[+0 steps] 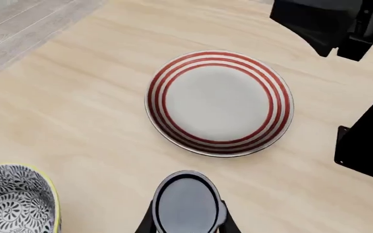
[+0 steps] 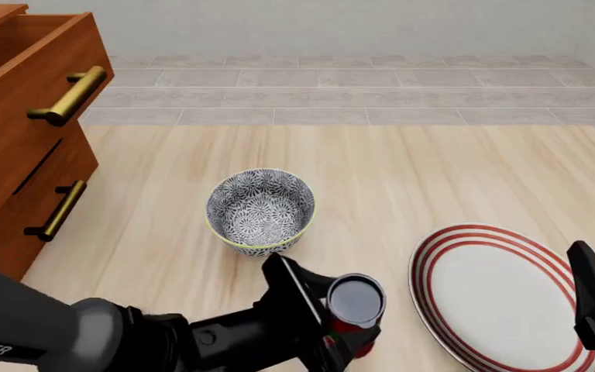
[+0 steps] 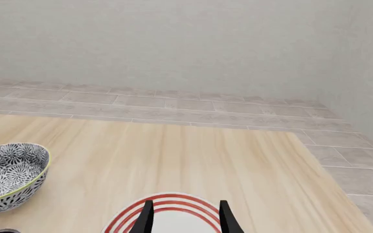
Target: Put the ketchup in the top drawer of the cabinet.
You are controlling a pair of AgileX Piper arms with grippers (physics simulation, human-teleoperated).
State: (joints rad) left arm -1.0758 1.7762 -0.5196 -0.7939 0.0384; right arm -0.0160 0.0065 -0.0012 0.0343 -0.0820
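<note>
The ketchup (image 2: pixel 356 308), a small red-labelled can with a dark grey top (image 1: pixel 186 203), stands upright between the bowl and the plate, near the table's front edge. My left gripper (image 2: pixel 341 319) is shut on it, one finger (image 1: pixel 149 221) on each side. The cabinet (image 2: pixel 8 178) stands at the far left. Its top drawer (image 2: pixel 24 85) is pulled out, with its brass handle (image 2: pixel 65 97) facing the table. My right gripper (image 3: pixel 185 218) hovers open over the plate at the front right (image 2: pixel 593 294), holding nothing.
A grey patterned bowl (image 2: pixel 261 208) sits mid-table, just behind the can. A red-striped plate (image 2: pixel 494 298) lies to the can's right. A lower drawer (image 2: pixel 18 225) with its own handle is shut. Parts of the right arm (image 1: pixel 368 141) show in the left wrist view.
</note>
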